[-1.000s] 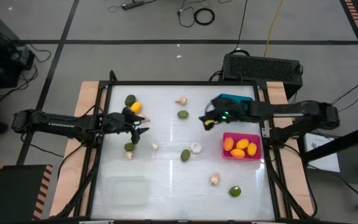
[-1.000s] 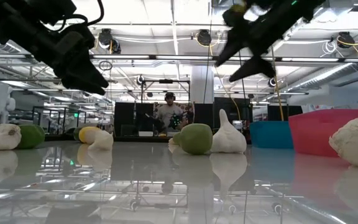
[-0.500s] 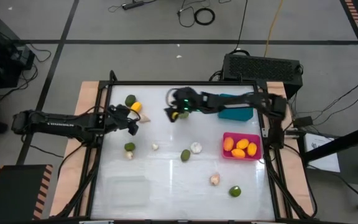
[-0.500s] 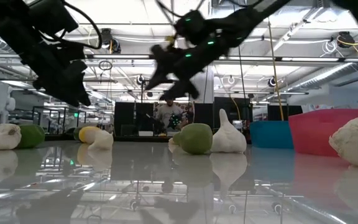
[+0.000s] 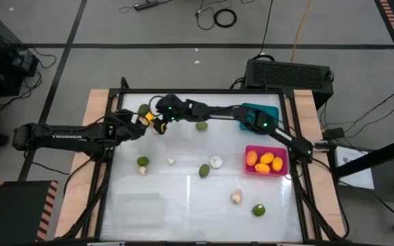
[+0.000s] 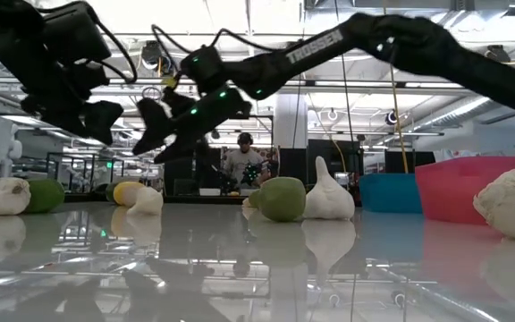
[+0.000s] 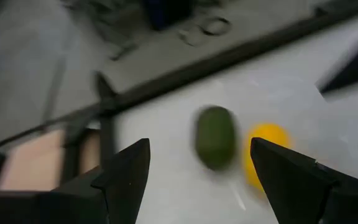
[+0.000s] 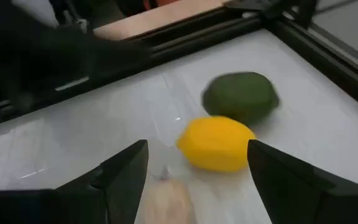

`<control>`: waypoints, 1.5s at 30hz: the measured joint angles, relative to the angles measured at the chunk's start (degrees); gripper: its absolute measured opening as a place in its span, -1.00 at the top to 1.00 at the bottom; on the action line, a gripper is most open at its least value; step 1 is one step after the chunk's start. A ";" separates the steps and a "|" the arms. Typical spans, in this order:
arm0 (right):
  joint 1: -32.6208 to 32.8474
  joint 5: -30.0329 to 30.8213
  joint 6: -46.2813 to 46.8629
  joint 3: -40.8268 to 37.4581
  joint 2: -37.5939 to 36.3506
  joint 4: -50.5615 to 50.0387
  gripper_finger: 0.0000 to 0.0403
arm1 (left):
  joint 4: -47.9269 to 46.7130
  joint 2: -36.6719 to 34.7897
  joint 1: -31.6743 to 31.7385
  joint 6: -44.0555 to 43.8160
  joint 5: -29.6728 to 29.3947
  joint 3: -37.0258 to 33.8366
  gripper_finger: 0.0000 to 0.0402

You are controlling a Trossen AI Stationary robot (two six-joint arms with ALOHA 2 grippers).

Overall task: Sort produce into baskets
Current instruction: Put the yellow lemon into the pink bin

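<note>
An orange-yellow fruit (image 5: 149, 117) and a dark green lime (image 5: 143, 109) lie side by side at the table's far left, with a garlic bulb (image 8: 166, 199) just beside them. My right gripper (image 5: 161, 115) is open and empty. It reaches across the table and hovers just right of the yellow fruit (image 8: 216, 144) and the lime (image 8: 241, 96). My left gripper (image 5: 135, 124) is open and empty, on the near-left side of the same pair, facing the lime (image 7: 215, 137) and the yellow fruit (image 7: 267, 155). The two grippers stand close together (image 6: 88, 116) (image 6: 164, 125).
The pink basket (image 5: 248, 169) holds several orange fruits, and the teal basket (image 5: 257, 109) lies partly under my right arm. The clear basket (image 5: 140, 208) stands near left. Limes (image 5: 201, 126) (image 5: 204, 170) (image 5: 258, 210) (image 5: 142, 161) and garlic bulbs (image 5: 215, 162) (image 5: 236, 197) (image 5: 170, 161) lie scattered about.
My right gripper has swept fast from beside the teal basket toward the table's left edge, along the far side, to the yellow fruit. My left gripper has gone a little toward the far left, toward the lime and the yellow fruit. The produce has not moved.
</note>
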 joint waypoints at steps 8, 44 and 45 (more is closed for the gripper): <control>2.58 13.93 -1.36 7.57 7.25 1.98 -0.32 | -3.02 0.02 0.83 -2.63 -3.98 0.00 -0.42; 3.78 14.96 -5.30 7.73 14.43 18.96 -0.56 | 1.81 0.00 0.81 3.84 -3.95 -0.02 -0.42; 3.98 15.44 -5.57 7.73 14.84 20.34 -0.56 | 1.81 0.00 0.82 3.85 -3.94 -0.02 -0.42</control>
